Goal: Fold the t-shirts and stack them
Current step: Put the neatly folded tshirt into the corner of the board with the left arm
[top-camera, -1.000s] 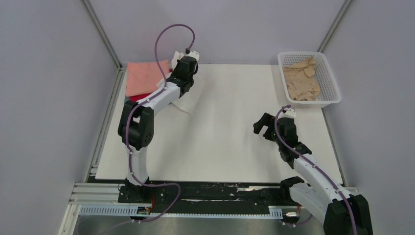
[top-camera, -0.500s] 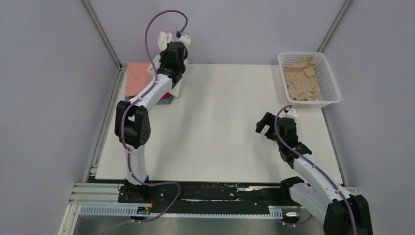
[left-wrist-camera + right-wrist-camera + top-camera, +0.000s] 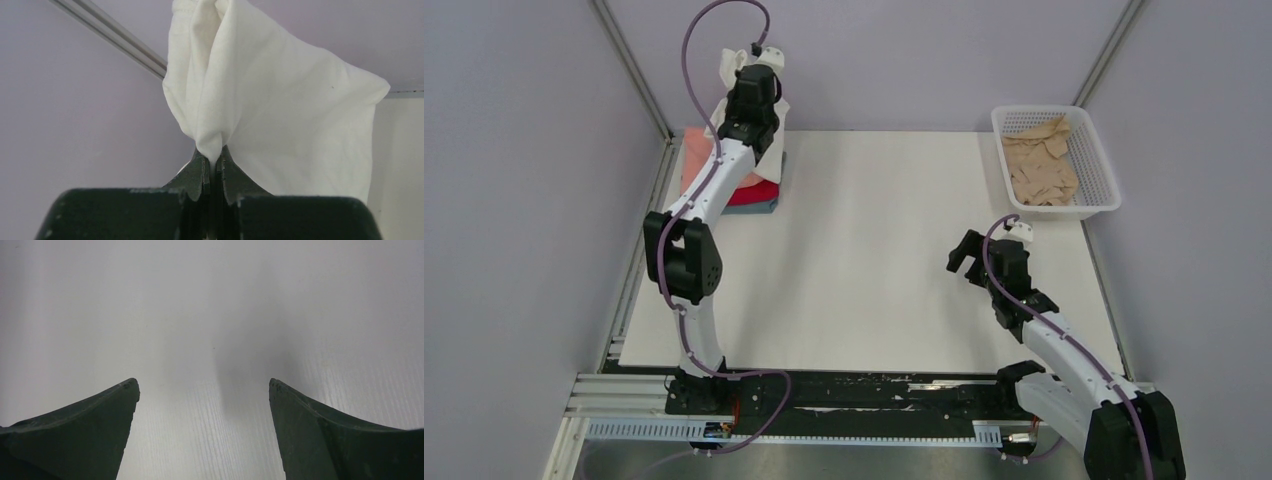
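Salmon-pink fold (image 3: pixel 695 152) tops the stack at the far left corner of the tabletop (image 3: pixel 874 260), with a red fold (image 3: pixel 750 194) and a grey-blue fold (image 3: pixel 765 208) showing beneath. Directly above them, the left tool (image 3: pixel 212 162) has its jaws pinched tight on a gathered edge of the white t-shirt (image 3: pixel 290 115), whose bunched cloth seems to trail down onto the stack; so the pile lies straight below that tool, and the left arm is plainly the nearer. The right tool (image 3: pixel 204 390) gapes wide over bare tabletop, holding nothing; farthest right, the tan-beige t-shirt (image 3: pixel 1039 165) lies crumpled in the basket (image 3: pixel 1069 212).
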{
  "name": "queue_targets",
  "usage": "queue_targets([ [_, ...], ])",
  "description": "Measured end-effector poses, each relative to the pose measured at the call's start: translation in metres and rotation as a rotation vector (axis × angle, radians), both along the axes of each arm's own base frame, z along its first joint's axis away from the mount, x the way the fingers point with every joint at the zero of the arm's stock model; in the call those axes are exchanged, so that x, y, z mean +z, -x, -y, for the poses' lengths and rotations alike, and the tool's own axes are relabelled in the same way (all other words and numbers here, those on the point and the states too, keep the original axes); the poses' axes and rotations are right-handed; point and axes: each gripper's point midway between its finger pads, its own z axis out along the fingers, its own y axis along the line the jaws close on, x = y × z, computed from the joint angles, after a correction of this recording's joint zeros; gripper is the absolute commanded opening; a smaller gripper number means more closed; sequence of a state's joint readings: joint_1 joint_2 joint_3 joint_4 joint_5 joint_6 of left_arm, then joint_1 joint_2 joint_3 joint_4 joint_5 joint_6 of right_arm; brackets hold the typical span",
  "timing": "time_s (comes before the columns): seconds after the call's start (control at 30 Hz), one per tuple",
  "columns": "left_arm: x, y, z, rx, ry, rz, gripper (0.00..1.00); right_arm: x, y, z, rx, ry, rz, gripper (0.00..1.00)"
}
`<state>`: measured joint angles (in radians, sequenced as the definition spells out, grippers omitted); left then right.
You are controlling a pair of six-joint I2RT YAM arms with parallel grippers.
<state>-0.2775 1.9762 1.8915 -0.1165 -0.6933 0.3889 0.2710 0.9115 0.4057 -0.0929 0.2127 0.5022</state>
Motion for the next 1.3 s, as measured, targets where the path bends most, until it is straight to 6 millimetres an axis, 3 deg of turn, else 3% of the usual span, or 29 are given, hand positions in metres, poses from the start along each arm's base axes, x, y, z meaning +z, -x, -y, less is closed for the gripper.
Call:
queue_targets([
  [0.27, -0.011, -0.003, -0.02, 0.016, 0.053, -0.027, 0.0, -0.003, 0.0, 0.001, -0.006, 0.006, -0.01, 1.0],
  [0.4, -0.02, -0.014, -0.042, 0.032, 0.098, -0.03, 0.0, -0.005, 0.0, 0.002, -0.009, 0.01, -0.017, 1.0],
  [0.5, -0.037, -0.022, -0.059, 0.039, 0.14, -0.05, 0.0, -0.005, 0.0, 0.003, -0.014, 0.013, -0.015, 1.0],
  [0.9, -0.138, -0.048, -0.112, 0.07, 0.213, -0.196, 0.0, -0.004, 0.0, 0.005, -0.017, 0.022, -0.011, 1.0],
  [1.07, -0.152, -0.047, -0.125, 0.087, 0.238, -0.215, 0.04, -0.004, -0.001, 0.005, -0.019, 0.023, -0.01, 1.0],
  [1.13, -0.15, -0.047, -0.127, 0.091, 0.246, -0.208, 0.15, -0.004, -0.001, 0.005, -0.02, 0.023, -0.01, 1.0],
  [1.2, -0.15, -0.047, -0.129, 0.097, 0.26, -0.204, 0.52, -0.004, -0.001, 0.005, -0.02, 0.023, -0.009, 1.0],
  [1.23, -0.151, -0.046, -0.13, 0.1, 0.266, -0.206, 0.85, -0.004, -0.001, 0.005, -0.02, 0.023, -0.01, 1.0],
  [1.3, -0.151, -0.045, -0.132, 0.109, 0.274, -0.21, 0.98, -0.004, -0.001, 0.005, -0.02, 0.023, -0.009, 1.0],
])
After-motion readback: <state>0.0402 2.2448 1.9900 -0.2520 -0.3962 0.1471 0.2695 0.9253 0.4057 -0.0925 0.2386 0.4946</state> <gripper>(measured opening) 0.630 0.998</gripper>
